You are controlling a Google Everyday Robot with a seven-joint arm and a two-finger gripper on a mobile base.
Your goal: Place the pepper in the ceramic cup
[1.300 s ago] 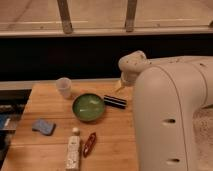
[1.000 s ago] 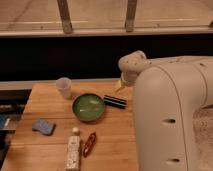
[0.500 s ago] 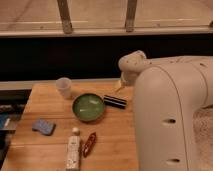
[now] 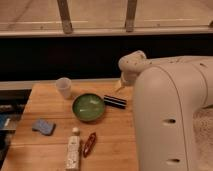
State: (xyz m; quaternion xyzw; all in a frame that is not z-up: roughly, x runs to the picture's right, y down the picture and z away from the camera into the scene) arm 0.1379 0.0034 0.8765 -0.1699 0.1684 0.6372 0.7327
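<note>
The robot's white arm [image 4: 170,105] fills the right side; its gripper [image 4: 120,85] hangs at the wooden table's [image 4: 45,102] far edge, spread or pressed together I cannot tell. The green bowl [image 4: 88,107] sits mid-table, a white bottle [image 4: 73,152] near the front, the ceramic cup [image 4: 64,87] far-left, and the pepper [image 4: 90,144] just beside the bottle

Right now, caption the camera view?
Pepper beside white bottle, ceramic cup at far left, gripper hovering behind-right of green bowl.
</note>
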